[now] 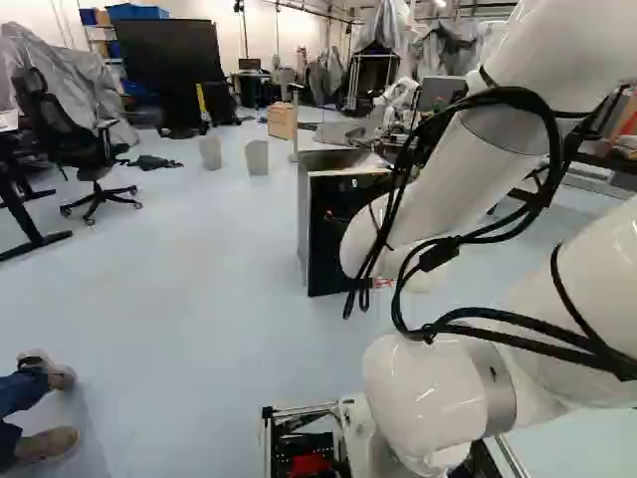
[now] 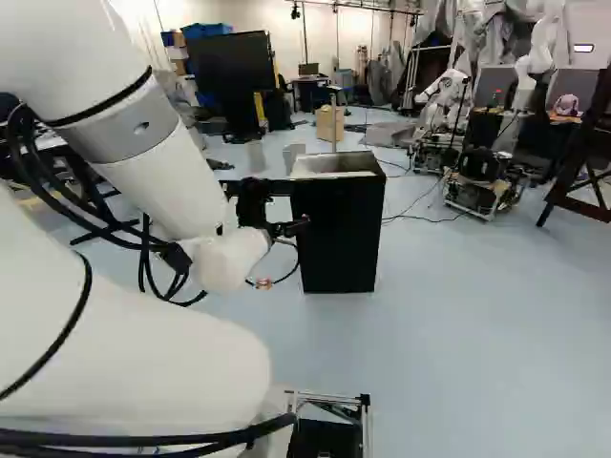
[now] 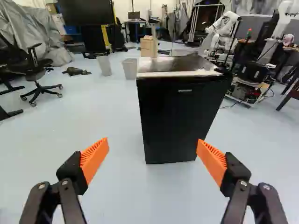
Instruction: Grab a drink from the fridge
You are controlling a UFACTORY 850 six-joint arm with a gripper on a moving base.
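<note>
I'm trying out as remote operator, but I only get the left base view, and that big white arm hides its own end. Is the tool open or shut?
Observer: Open. In the wrist view the tool has its orange pads well apart, with nothing between them gripped.
Operator: And what am I missing up front?
Observer: The fridge. The wrist view shows its black front whole, and it looks closed.
Operator: Has my tool reached it?
Observer: It seems not. In the wrist view, floor shows between the pads and the fridge's foot.
</note>
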